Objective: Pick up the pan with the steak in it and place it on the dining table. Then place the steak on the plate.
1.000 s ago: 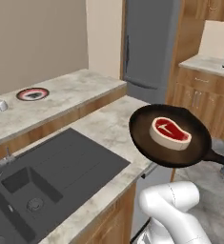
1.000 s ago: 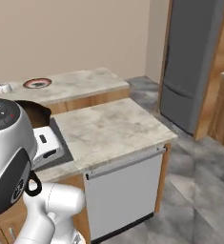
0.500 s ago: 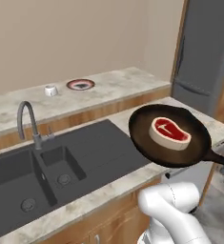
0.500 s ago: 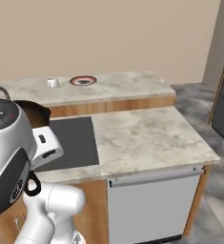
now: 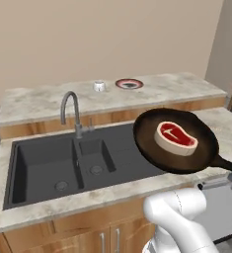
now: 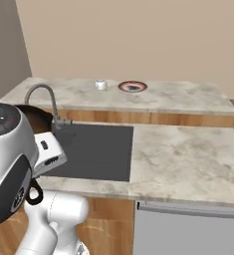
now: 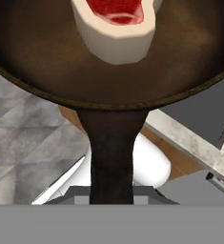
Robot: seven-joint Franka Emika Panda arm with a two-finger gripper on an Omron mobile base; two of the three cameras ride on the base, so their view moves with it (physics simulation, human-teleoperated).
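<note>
The dark round pan (image 5: 152, 146) hangs in the air over the front right edge of the sink, level, with the red steak (image 5: 175, 137) lying in its middle. In the hand view the pan's black handle (image 7: 111, 157) runs straight down into my gripper (image 7: 112, 196), which is shut on it; the steak (image 7: 116, 24) sits at the top. A sliver of the pan's rim (image 6: 33, 117) shows behind the arm. The small red-rimmed plate (image 5: 129, 84) stands on the raised far ledge of the dining table (image 5: 225, 123), well beyond the pan. The plate (image 6: 132, 86) holds nothing.
A dark double sink (image 5: 58, 160) with a curved grey faucet (image 5: 70, 106) fills the counter's left part. A small white cup (image 5: 99, 86) stands left of the plate. Bare stone top (image 6: 183, 149) lies right of the sink. Below the pan's handle is grey floor (image 7: 23, 138).
The whole picture has shifted: the base has moved, so the sink and plate now lie straight ahead and the fridge has left the view. The pan stays held in the same pose.
</note>
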